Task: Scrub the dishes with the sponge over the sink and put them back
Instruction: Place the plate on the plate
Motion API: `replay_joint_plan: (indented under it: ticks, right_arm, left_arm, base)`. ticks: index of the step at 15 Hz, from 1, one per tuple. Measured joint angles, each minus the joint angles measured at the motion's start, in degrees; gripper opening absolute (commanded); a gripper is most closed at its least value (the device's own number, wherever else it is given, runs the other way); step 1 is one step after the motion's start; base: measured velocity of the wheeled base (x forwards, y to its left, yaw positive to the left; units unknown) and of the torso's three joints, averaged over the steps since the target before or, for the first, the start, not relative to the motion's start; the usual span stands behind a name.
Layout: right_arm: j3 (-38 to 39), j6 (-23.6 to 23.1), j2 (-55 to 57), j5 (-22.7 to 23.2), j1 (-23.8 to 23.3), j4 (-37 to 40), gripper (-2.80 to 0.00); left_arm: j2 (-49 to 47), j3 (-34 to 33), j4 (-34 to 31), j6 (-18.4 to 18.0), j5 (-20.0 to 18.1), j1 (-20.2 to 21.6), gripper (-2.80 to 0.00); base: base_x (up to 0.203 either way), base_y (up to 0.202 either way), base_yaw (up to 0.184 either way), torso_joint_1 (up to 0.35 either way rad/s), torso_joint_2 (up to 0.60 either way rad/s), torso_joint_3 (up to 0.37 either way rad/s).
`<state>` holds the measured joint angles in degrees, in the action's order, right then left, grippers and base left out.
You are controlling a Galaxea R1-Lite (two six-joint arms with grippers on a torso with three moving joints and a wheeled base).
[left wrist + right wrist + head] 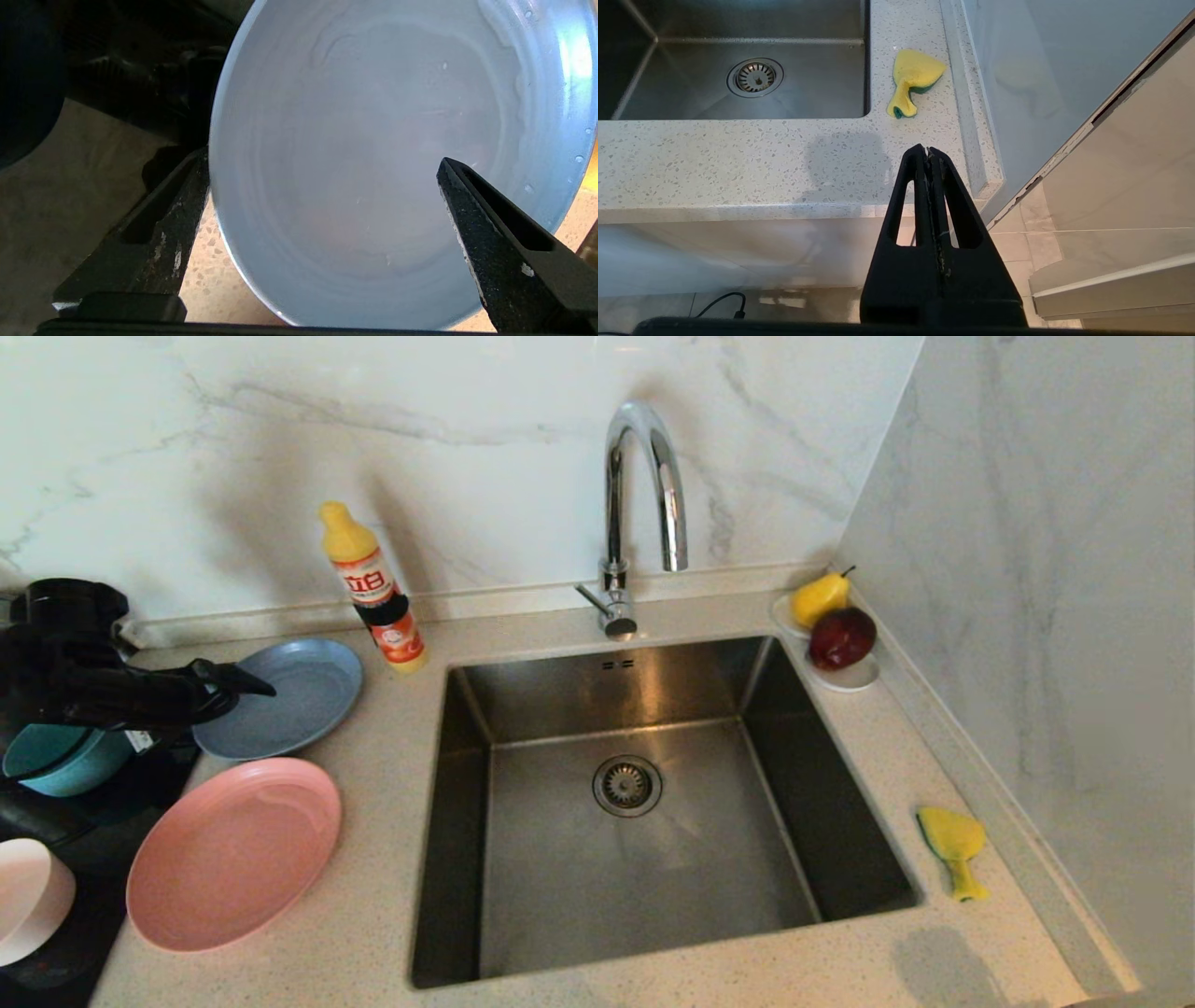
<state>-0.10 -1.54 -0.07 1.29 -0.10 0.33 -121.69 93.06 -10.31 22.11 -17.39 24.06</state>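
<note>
The grey-blue plate (299,695) lies on the counter left of the sink (523,691). My left gripper (245,683) reaches over the plate's left rim. In the left wrist view the plate (355,140) lies between and beyond the open fingers of that gripper (323,158), which hold nothing. Nearer the front lies the pink plate (233,854). A teal bowl (58,763) and a pale pink bowl (28,896) sit at the far left. The bent yellow sponge (952,843) lies right of the sink. My right gripper (927,150) hangs shut and empty below the counter's front edge, short of the sponge (914,79).
A chrome gooseneck faucet (644,504) stands behind the sink, with a round drain strainer (627,785) in the basin floor. A yellow dish soap bottle (373,588) stands by the grey-blue plate. A small white dish (850,677) at the back right holds a pear and a red apple.
</note>
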Motion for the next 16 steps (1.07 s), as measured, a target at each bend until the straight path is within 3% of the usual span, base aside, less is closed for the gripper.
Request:
replay_joint_plan:
  ticks: [1, 9, 16]
  right_arm:
    - [0.00, 0.04, 0.00, -0.03, 0.00, 0.02, -2.80]
    - [0.00, 0.00, 0.00, -0.02, 0.00, 0.00, -2.80]
    - [0.00, -0.02, 0.00, -0.06, 0.00, 0.02, -2.80]
  left_arm:
    - [-0.21, 0.30, -0.06, 0.02, -0.01, -0.06, -2.80]
    - [-2.40, 1.83, 0.42, -0.23, 5.68, -1.69, -2.80]
    - [-2.87, 3.58, -1.56, -0.86, 7.29, -2.07, -2.80]
  base:
    - [0.000, 0.000, 0.000, 0.000, 0.00, 0.000]
    - [0.000, 0.000, 0.000, 0.000, 0.00, 0.000]
    - [0.000, 0.000, 0.000, 0.000, 0.00, 0.000]
